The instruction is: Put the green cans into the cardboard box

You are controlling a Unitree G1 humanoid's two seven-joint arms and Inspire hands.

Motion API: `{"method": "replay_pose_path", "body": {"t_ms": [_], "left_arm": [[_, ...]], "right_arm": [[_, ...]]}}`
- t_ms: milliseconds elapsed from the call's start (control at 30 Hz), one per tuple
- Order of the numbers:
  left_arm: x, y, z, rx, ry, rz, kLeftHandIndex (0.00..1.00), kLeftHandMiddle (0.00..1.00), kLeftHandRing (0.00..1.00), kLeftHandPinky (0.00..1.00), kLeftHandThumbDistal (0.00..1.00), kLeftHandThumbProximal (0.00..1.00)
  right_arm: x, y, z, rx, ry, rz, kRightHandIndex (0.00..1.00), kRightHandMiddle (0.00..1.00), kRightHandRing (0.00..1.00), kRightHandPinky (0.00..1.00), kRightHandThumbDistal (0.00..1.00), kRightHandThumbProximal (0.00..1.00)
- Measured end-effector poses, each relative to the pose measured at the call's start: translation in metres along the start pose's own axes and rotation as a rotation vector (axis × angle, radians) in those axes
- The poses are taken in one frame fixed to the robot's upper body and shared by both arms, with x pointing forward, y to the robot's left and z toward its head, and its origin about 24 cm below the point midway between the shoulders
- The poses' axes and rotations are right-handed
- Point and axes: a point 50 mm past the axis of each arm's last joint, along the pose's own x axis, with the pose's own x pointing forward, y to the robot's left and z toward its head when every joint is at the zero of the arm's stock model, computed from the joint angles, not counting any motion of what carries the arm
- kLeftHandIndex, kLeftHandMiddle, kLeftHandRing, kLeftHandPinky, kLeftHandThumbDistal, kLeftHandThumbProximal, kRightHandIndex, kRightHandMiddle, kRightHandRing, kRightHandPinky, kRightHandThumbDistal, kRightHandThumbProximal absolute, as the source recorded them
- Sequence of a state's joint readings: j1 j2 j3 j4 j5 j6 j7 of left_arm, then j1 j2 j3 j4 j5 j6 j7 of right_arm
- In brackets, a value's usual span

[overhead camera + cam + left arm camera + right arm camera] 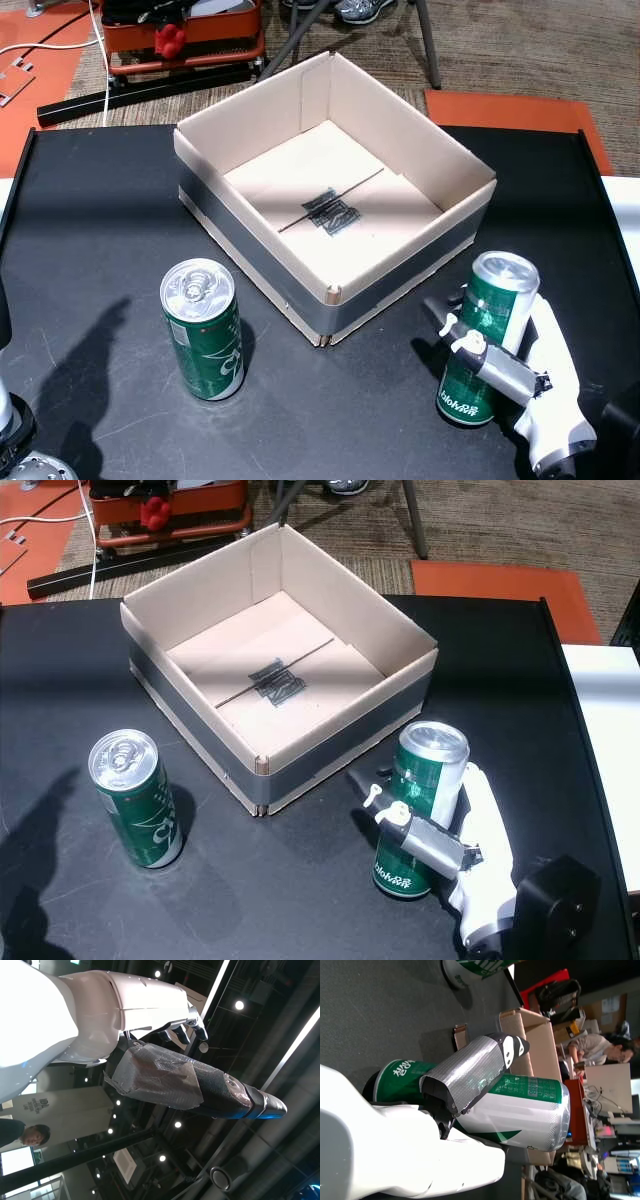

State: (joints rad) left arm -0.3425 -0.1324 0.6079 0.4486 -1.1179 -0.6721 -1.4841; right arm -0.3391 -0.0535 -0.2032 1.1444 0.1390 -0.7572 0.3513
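In both head views the right hand (pixel 520 385) wraps a can (pixel 488 335) upright near the counter's (pixel 90 220) front right; another can (pixel 203 342) stands front left, the box (pixel 330 195) between, farther back. The left wrist view shows the left hand (pixel 165 1060) holding nothing, fingers apart. The right wrist view shows fingers (pixel 470 1072) closed across the can.

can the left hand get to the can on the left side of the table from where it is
Probably yes: that green can stands upright and alone on the table, nothing beside it. The left hand is raised away, open.

We've got green-and-silver aluminium cans (pixel 203 345) on a black tabletop (pixel 90 230), plus a tan cardboard box (pixel 400 130) banded in grey tape.
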Motion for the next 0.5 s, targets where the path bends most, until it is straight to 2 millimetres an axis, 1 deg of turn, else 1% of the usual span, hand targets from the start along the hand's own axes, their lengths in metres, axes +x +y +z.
{"method": "replay_pose_path", "body": {"t_ms": [33, 67, 133, 200, 333, 400, 500], "left_arm": [[0.0000, 0.0000, 0.0000, 0.000, 0.000, 0.000, 0.96, 0.91, 0.89, 0.90, 1.00, 0.76], [-0.0002, 0.0000, -0.0001, 0.000, 0.001, 0.001, 0.97, 0.92, 0.89, 0.90, 1.00, 0.76], [-0.0004, 0.0000, -0.0002, -0.002, 0.001, 0.002, 0.97, 0.92, 0.89, 0.89, 1.00, 0.76], [-0.0003, 0.0000, -0.0006, -0.008, 0.002, 0.002, 0.96, 0.91, 0.89, 0.89, 1.00, 0.77], [-0.0005, 0.0003, -0.0007, -0.008, 0.003, 0.008, 0.96, 0.91, 0.88, 0.88, 1.00, 0.77], [-0.0006, 0.0004, -0.0008, -0.009, 0.003, 0.010, 0.96, 0.91, 0.88, 0.88, 1.00, 0.78], [-0.0011, 0.0003, -0.0012, -0.012, 0.005, 0.012, 0.96, 0.91, 0.89, 0.88, 1.00, 0.77]], "right_arm": [[0.0001, 0.0000, 0.0002, -0.005, -0.001, -0.009, 0.00, 0.39, 0.50, 0.18, 0.34, 0.00], [0.0004, 0.0002, 0.0003, -0.011, -0.002, -0.020, 0.00, 0.42, 0.54, 0.19, 0.29, 0.00], [0.0008, 0.0007, 0.0008, -0.026, -0.005, -0.034, 0.02, 0.46, 0.58, 0.28, 0.27, 0.00], [0.0011, 0.0015, 0.0010, -0.038, -0.006, -0.041, 0.05, 0.46, 0.58, 0.35, 0.27, 0.00], [0.0013, 0.0019, 0.0010, -0.045, -0.006, -0.050, 0.07, 0.44, 0.56, 0.44, 0.27, 0.00], [0.0013, 0.0021, 0.0009, -0.046, -0.006, -0.053, 0.09, 0.45, 0.57, 0.45, 0.29, 0.00], [0.0013, 0.0021, 0.0009, -0.048, -0.006, -0.062, 0.08, 0.44, 0.57, 0.47, 0.28, 0.00]]}}
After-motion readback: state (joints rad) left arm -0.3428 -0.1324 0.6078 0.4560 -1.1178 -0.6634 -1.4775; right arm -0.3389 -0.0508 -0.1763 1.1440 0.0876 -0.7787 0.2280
